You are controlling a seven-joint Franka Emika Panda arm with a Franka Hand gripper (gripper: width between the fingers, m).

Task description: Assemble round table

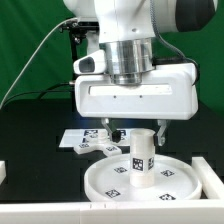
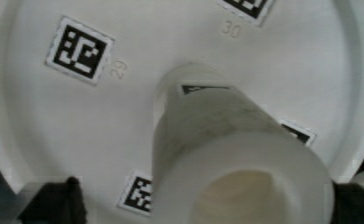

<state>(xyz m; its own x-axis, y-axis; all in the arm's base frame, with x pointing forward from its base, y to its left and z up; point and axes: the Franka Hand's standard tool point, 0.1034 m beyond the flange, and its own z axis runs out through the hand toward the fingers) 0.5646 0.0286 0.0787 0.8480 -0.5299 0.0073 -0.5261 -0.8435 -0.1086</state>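
The large round rimmed disc (image 1: 172, 180) lies flat on the black table, tags facing up. The short thick cylinder (image 1: 141, 160) stands upright on its middle. My gripper (image 1: 137, 133) hangs straight over the cylinder and is open, with one finger on either side of the cylinder's top end and nothing pinched. In the wrist view I look down the cylinder (image 2: 232, 150) onto the disc (image 2: 90, 120). The dark fingertips (image 2: 54, 200) sit at the picture's edge, and my gripper (image 2: 211, 200) straddles the cylinder's top. A small white tagged piece (image 1: 104, 148) lies just behind the disc's rim; its shape is unclear.
The marker board (image 1: 80, 138) lies flat behind the disc on the exterior view's left. White blocks stand at the left edge (image 1: 3, 172) and at the right beside the disc (image 1: 213, 176). A white strip (image 1: 50, 212) runs along the front.
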